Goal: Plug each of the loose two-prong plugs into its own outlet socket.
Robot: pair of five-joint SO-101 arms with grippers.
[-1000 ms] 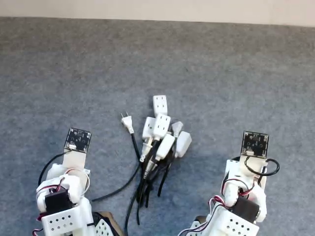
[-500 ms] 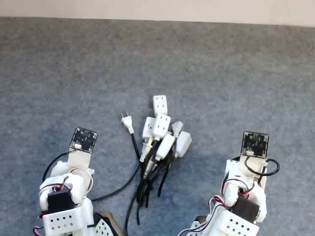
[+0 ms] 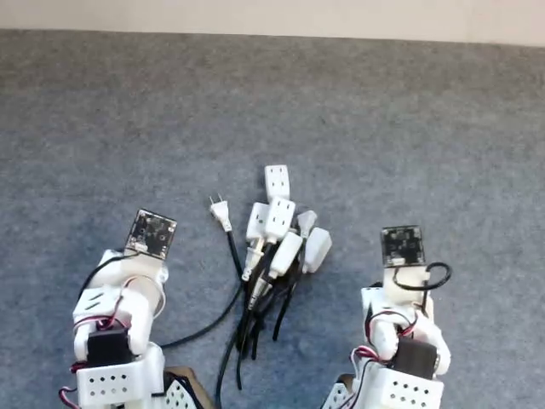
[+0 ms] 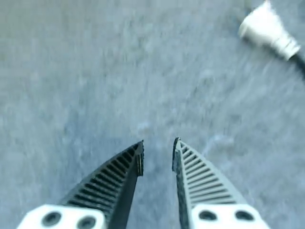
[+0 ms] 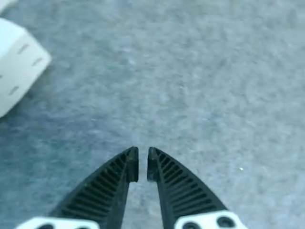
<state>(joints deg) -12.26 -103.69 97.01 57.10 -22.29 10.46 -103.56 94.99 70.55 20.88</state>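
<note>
High view has the heap of white outlet sockets (image 3: 277, 223) and black cords (image 3: 247, 324) lying mid-counter (image 3: 426, 128) between the 2 arms, with 1 loose two-prong plug (image 3: 220, 213) just beside the heap on the left arm's side. The left pincer (image 4: 157, 148) hangs over bare counter, jaws slightly apart and empty, with that plug ahead of it. The right pincer (image 5: 142, 157) is almost closed on nothing, with a white socket block (image 5: 16, 67) near it.
</note>
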